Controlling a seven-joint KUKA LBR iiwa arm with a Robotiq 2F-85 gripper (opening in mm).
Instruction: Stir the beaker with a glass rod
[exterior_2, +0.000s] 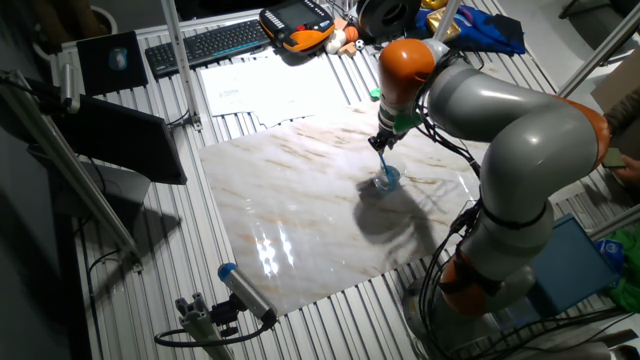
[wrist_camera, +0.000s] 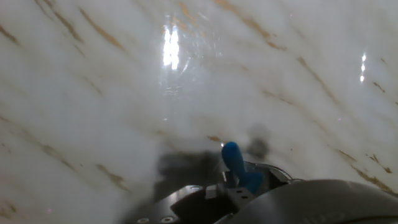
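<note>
Fixed view: my gripper is partly open around the glass rod, tip inside beaker. Risk: sideways push w/ rod tips the light beaker on marble slab.

The marble-patterned sheet is glossy, throwing back lamp glare. Beneath it, the ribbed table looks like dull metal. The beaker is clear glass.

A pale marble-patterned slab with tan veins fills the middle of the frame, lying on a ribbed metal table, with bright glare spots on its lower left part. At the upper left sit a black keyboard and white papers. An orange and black handheld device lies at top centre, blue cloth at upper right
</note>
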